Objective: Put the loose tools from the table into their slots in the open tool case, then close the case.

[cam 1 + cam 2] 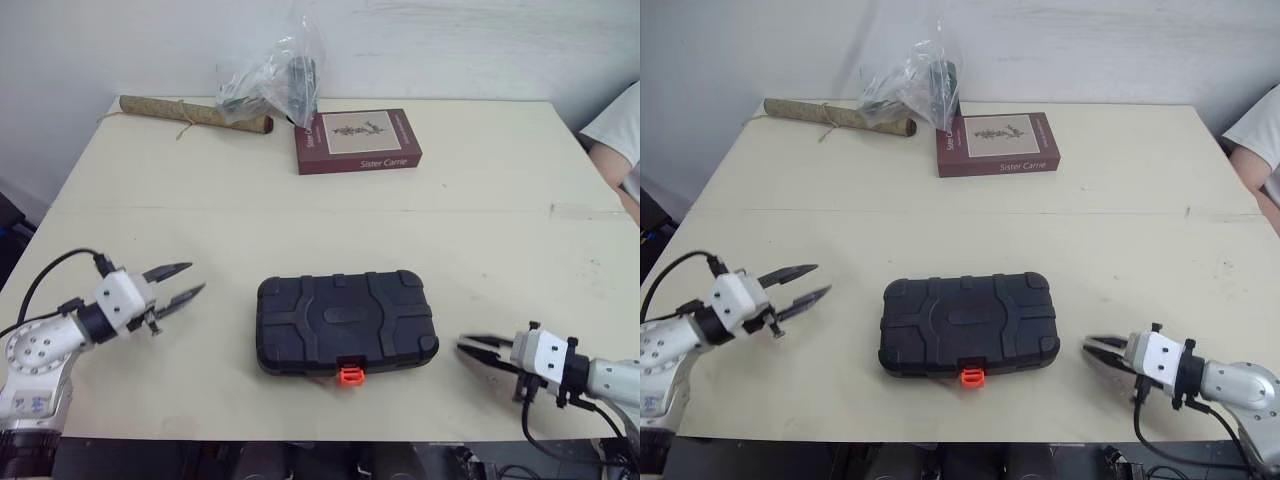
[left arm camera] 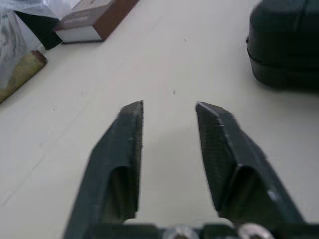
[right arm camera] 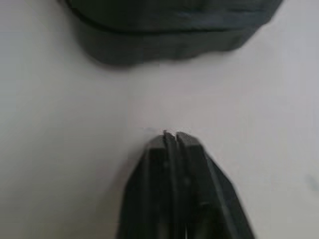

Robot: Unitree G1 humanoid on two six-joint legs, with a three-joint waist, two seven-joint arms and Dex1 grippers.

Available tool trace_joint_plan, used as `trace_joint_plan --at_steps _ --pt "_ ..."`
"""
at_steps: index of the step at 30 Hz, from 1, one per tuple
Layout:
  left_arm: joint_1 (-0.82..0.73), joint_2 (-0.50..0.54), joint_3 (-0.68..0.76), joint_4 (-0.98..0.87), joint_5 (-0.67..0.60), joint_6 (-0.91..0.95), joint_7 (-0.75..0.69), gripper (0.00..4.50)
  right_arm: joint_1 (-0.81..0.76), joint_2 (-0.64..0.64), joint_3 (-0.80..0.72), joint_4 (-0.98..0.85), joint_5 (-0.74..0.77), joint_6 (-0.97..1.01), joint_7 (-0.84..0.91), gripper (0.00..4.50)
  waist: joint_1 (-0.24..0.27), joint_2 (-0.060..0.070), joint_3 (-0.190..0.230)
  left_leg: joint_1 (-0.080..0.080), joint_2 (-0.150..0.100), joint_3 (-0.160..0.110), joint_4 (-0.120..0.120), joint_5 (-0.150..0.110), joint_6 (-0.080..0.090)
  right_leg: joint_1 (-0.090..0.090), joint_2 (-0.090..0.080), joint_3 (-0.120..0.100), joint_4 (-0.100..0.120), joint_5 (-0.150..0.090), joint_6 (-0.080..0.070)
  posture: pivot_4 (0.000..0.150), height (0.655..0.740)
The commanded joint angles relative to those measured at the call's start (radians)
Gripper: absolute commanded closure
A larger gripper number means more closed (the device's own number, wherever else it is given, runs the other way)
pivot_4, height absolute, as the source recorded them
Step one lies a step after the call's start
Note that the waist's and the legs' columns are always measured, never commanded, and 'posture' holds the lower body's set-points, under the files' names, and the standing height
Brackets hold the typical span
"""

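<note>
The black tool case (image 1: 345,322) lies closed near the table's front edge, its orange latch (image 1: 350,375) facing me. My left gripper (image 1: 180,283) hovers open and empty to the left of the case, a hand's width away from it; the left wrist view has the two fingers (image 2: 127,149) apart over bare tabletop, with the case's corner (image 2: 284,45) beyond. My right gripper (image 1: 470,350) sits just right of the case, low over the table, its fingers pressed together with nothing between them. In the right wrist view its tip (image 3: 170,135) points at the case's side (image 3: 169,35).
A dark red book (image 1: 357,140) lies at the back of the cream table (image 1: 480,230). A clear plastic bag (image 1: 270,80) and a brown roll tied with string (image 1: 195,113) sit at the far left. A person's sleeve (image 1: 618,130) shows at the right edge.
</note>
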Motion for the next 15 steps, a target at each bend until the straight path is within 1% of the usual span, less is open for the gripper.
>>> trace_joint_plan --at_steps 1,3,5,7,10,12,13,15 --pt "-0.099 -0.036 -0.046 -0.016 -0.006 0.104 0.019 4.46 0.029 -0.020 -0.006 -0.158 0.054 0.157 0.045 4.50 0.002 0.000 0.000 0.000 0.000 0.000 0.000 0.000 0.000 0.000 0.000 0.000 0.000 0.000 0.000 0.150 0.7400" --pt "-0.174 -0.065 -0.094 0.011 0.004 0.171 0.003 4.46 0.012 -0.001 0.014 -0.224 0.051 0.241 0.040 4.50 0.004 0.000 0.000 0.000 0.000 0.000 0.001 0.000 0.000 0.000 0.001 -0.001 0.000 0.000 0.000 0.150 0.7400" --pt "-0.248 -0.093 -0.168 0.069 0.031 0.251 -0.035 4.46 -0.033 0.034 0.062 -0.261 0.015 0.304 0.025 4.50 0.004 -0.001 0.000 -0.001 0.000 0.000 0.001 0.000 0.000 0.000 0.001 -0.001 0.000 0.000 0.000 0.150 0.7400" --pt "-0.313 -0.120 -0.231 0.138 0.085 0.263 -0.053 4.46 -0.076 0.074 0.102 -0.278 -0.015 0.352 0.011 4.50 0.007 -0.001 0.000 -0.001 0.000 0.000 0.001 0.000 0.000 -0.001 0.003 -0.005 0.000 0.000 0.000 0.150 0.7400" --pt "-0.368 -0.152 -0.276 0.207 0.116 0.283 -0.077 4.46 -0.130 0.122 0.139 -0.270 -0.084 0.402 -0.014 4.50 0.004 -0.001 0.000 -0.002 0.000 0.002 0.001 0.000 -0.001 -0.002 0.010 -0.006 0.001 0.000 0.000 0.150 0.7400" --pt "-0.390 -0.159 -0.305 0.251 0.144 0.293 -0.096 4.46 -0.182 0.163 0.166 -0.229 -0.159 0.415 -0.052 4.50 -0.003 -0.005 0.000 -0.002 0.001 0.003 0.002 0.000 -0.001 -0.003 0.011 -0.006 0.001 0.000 0.001 0.150 0.7400" --pt "-0.390 -0.154 -0.317 0.261 0.153 0.296 -0.118 4.46 -0.205 0.180 0.172 -0.215 -0.180 0.414 -0.061 4.50 -0.007 -0.008 0.000 -0.001 0.001 0.003 0.002 0.000 -0.001 -0.002 0.011 -0.005 0.001 0.000 0.000 0.150 0.7400" --pt "-0.375 -0.149 -0.321 0.252 0.145 0.295 -0.156 4.46 -0.247 0.216 0.164 -0.186 -0.212 0.407 -0.081 4.50 -0.014 -0.009 0.000 0.000 0.004 0.003 0.002 0.002 -0.003 -0.002 0.012 -0.005 0.001 0.002 -0.002 0.150 0.7400"
